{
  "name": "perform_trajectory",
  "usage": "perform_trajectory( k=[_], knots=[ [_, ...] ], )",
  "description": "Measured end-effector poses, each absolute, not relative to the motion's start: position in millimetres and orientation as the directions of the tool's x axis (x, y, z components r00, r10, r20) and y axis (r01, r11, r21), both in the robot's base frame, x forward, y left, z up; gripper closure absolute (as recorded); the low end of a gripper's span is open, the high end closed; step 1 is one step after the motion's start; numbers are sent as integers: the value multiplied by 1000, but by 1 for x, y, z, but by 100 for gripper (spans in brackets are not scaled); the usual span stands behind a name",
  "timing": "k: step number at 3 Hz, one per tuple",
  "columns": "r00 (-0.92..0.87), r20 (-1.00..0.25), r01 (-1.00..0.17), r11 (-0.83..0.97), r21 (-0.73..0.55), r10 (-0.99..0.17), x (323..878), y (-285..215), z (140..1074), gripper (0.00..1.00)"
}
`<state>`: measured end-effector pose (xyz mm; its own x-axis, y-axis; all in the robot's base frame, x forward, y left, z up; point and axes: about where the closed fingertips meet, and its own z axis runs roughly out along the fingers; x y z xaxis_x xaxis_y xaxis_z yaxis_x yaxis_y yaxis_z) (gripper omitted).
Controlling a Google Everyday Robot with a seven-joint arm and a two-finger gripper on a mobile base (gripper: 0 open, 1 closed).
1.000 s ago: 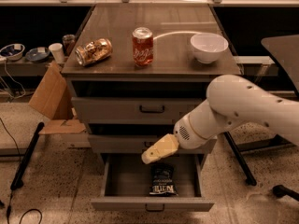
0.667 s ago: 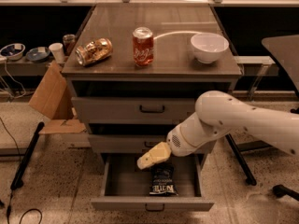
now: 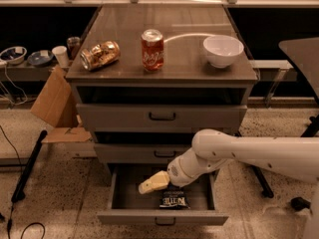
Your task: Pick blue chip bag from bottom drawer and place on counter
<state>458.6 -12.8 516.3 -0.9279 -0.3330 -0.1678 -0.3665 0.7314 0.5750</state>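
Navy crinkly chip bag point(image 3: 174, 201) in the grey bottom drawer point(image 3: 162, 217) looks light, soft; pinch its middle. Your cream gripper point(image 3: 153, 182) hovers just beside it; its opening you cannot tell.

The dark navy blue chip bag point(image 3: 175, 201) lies flat in the open bottom drawer point(image 3: 130, 201), the gripper point(image 3: 145, 187) just beside it.

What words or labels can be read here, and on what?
Blue chip bag, in the bottom drawer: white block letters, too blurred to read.
Red can on the counter: white script, unreadable.
Gold can: nothing legible.
Pincer, above the drawer beside the bag: no marking.
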Motion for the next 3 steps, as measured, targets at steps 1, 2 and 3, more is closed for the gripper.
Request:
perform_trajectory(
  k=[1,2,3],
  knots=[
    [-955,-147,-292,721,629,-258,461,-3,464,0],
    [-970,-165,-243,677,695,-180,470,8,408,0],
    [-975,-176,-221,658,720,-135,475,15,371,0]
  ],
)
